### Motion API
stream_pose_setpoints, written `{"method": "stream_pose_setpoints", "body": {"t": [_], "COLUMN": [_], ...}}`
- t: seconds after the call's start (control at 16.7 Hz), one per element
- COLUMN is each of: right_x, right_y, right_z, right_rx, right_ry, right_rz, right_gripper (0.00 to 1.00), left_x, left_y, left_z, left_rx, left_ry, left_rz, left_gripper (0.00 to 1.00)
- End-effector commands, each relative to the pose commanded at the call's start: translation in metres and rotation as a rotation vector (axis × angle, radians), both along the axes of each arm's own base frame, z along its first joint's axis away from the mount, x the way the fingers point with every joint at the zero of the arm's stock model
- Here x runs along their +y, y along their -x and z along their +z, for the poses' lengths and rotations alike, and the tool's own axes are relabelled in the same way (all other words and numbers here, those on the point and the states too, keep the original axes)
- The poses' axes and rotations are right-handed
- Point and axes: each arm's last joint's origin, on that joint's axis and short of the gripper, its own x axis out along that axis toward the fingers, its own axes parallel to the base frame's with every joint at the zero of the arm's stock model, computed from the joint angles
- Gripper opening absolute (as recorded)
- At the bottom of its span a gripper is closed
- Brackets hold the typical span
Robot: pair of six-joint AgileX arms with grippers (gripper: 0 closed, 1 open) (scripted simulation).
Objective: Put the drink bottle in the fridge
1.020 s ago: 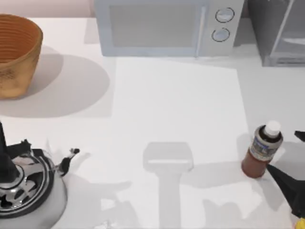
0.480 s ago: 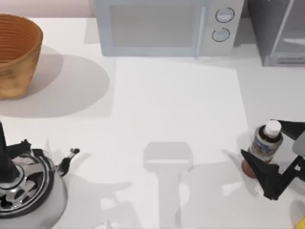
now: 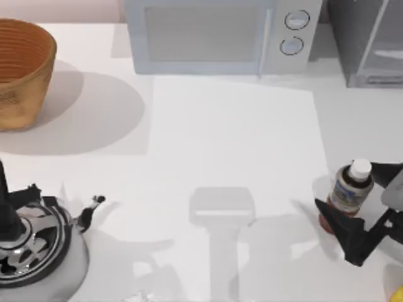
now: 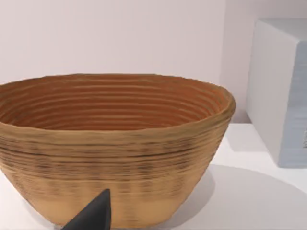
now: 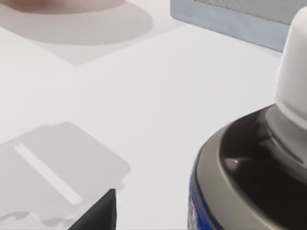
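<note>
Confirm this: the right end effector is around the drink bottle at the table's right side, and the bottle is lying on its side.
Not quite. In the top view the drink bottle stands upright, white cap up, with the right end effector around it at the table's right side.

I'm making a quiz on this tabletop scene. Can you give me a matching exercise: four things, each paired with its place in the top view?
Things:
1. drink bottle
2. basket
3. kettle
4. microwave

Places:
A. back, middle
B. near left corner
C. right side, between the right gripper's fingers
D. back left

Pairs: 1-C, 2-D, 3-B, 4-A
</note>
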Motion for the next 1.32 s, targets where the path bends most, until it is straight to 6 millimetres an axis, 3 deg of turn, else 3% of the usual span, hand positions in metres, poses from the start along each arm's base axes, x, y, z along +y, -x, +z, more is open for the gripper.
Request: {"method": "stream_pose_setpoints", "body": {"t": [0.66,1.32], "right_x": [0.0000,-0.0017], "right_y": [0.0000,-0.0019], "right_z": [0.0000,-0.0001], "right_rx": [0.000,0.007], "right_ry": [0.000,-0.003], "right_rz": [0.000,-0.001], "right_gripper": [0.03,0.01], "left_x": [0.0000,0.0000], "left_y": [0.0000,0.0000], "left_z": [0.0000,0.0000], "left_rx": [0.000,0.000], "left_ry": [0.000,0.000], "left_rz": [0.000,0.000], "left_gripper": [1.00,1.00]}}
